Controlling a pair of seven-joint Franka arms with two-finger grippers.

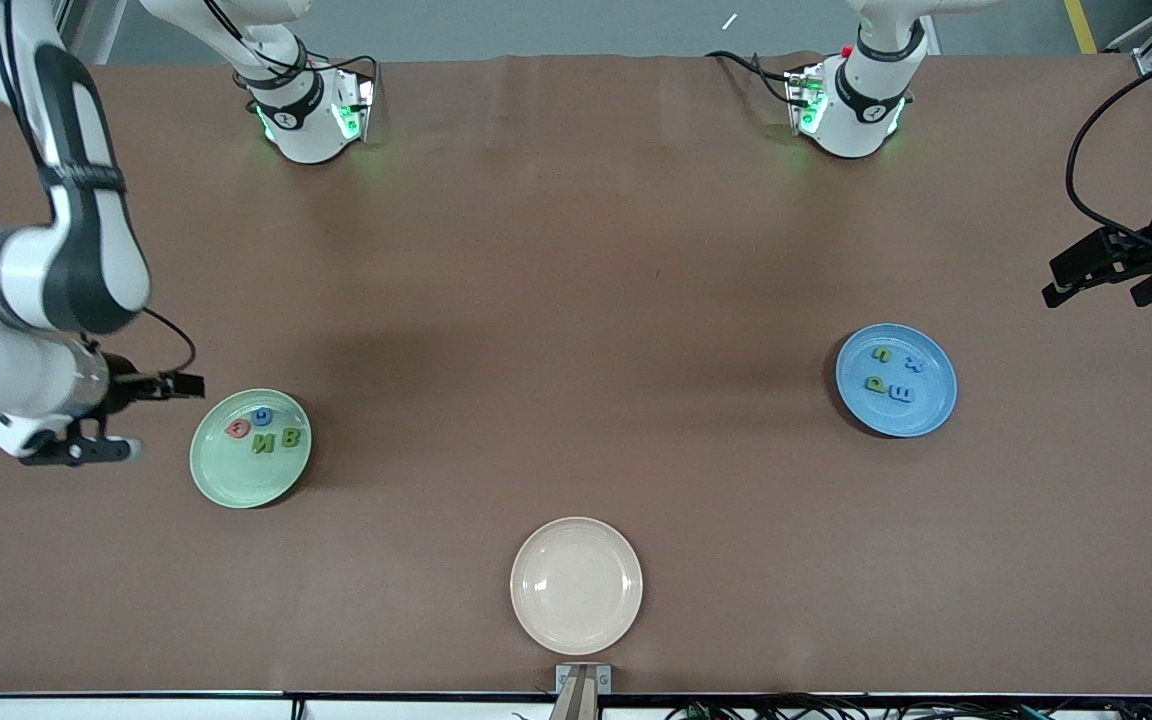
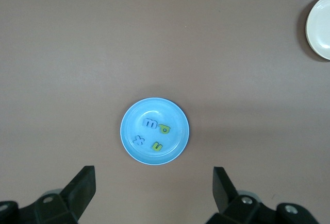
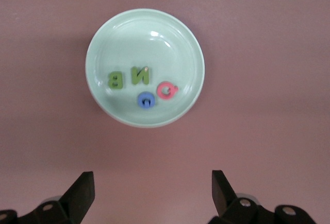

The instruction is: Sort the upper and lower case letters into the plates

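The mint green plate (image 1: pixel 241 482) (image 3: pixel 149 38) holds several letters: a green B (image 3: pixel 115 79), a green N (image 3: pixel 139 74), a blue one (image 3: pixel 146 100) and a red-orange one (image 3: pixel 167 90). My right gripper (image 1: pixel 168 416) (image 3: pixel 152 178) hangs open and empty over bare table beside this plate, toward the right arm's end. The sky blue plate (image 1: pixel 901 420) (image 2: pixel 165 110) holds several letters: a blue m (image 2: pixel 151 124), a green p (image 2: pixel 165 128), a blue x (image 2: pixel 138 140) and a green n (image 2: pixel 157 145). My left gripper (image 1: pixel 1096 290) (image 2: pixel 153 175) hangs open and empty over the table beside it, toward the left arm's end.
A cream-beige plate (image 1: pixel 576 620) (image 2: pixel 320 28) with nothing on it sits near the front edge, midway between the two other plates. The arm bases (image 1: pixel 306 120) (image 1: pixel 851 110) stand along the table's back edge. Brown tabletop stretches between the plates.
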